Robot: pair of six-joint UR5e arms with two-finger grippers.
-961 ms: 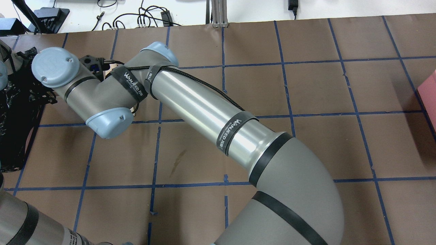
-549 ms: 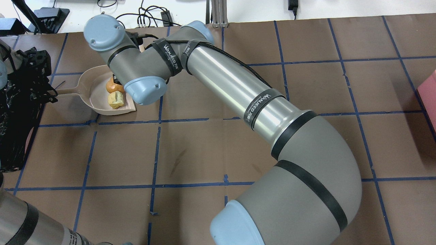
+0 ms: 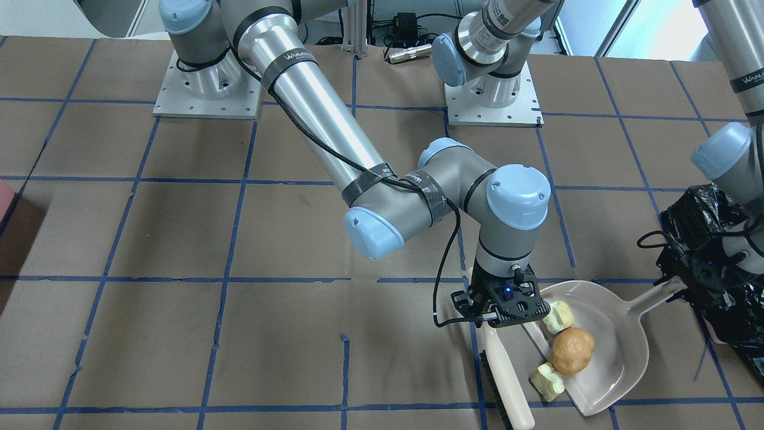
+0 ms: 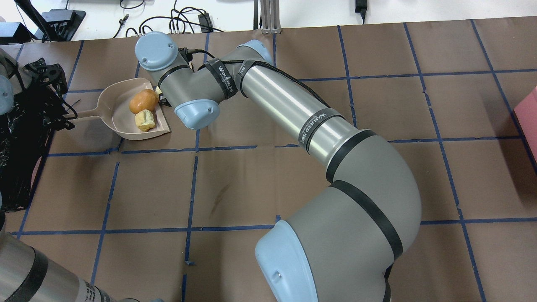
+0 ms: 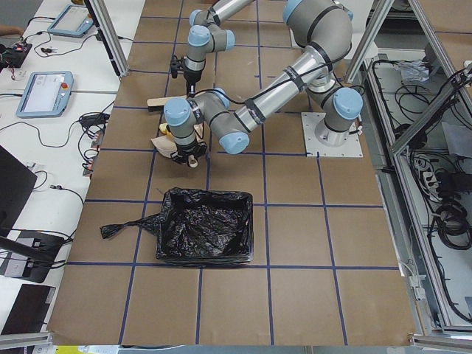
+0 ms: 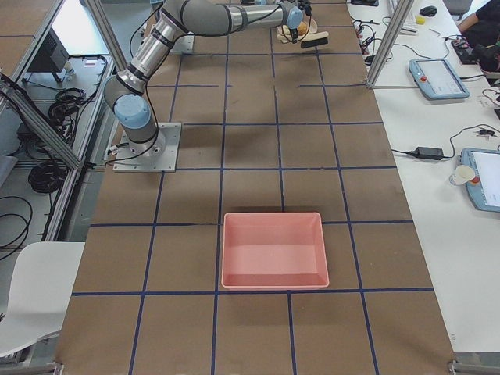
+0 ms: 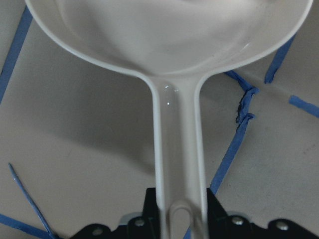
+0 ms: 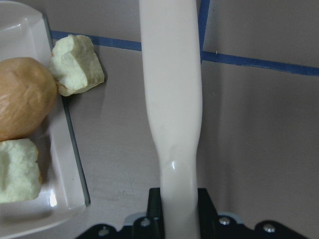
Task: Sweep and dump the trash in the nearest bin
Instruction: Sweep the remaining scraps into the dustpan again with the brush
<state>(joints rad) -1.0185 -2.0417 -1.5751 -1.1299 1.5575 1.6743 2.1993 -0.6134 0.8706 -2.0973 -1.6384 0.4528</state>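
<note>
Overhead exterior: brown, blue-taped table [image 4: 377, 126]; left pincer [image 7: 182, 215] grips dustpan [image 4: 115, 105], right pincer [image 8: 174, 199] grips brush [image 3: 510, 382].

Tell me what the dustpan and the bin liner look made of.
Dustpan: likely hard plastic, beige, smooth and semi-glossy; light glints along its handle. Bin liner: thin plastic film, glossy black, judging by its crinkles and scattered highlights.

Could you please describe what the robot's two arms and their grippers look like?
The right arm and the left arm both have silver metal tubes, grey joint housings and pale blue round end caps. A black braided cable runs along the right arm, held by black straps with white lettering. The right gripper and the left gripper are black.
</note>
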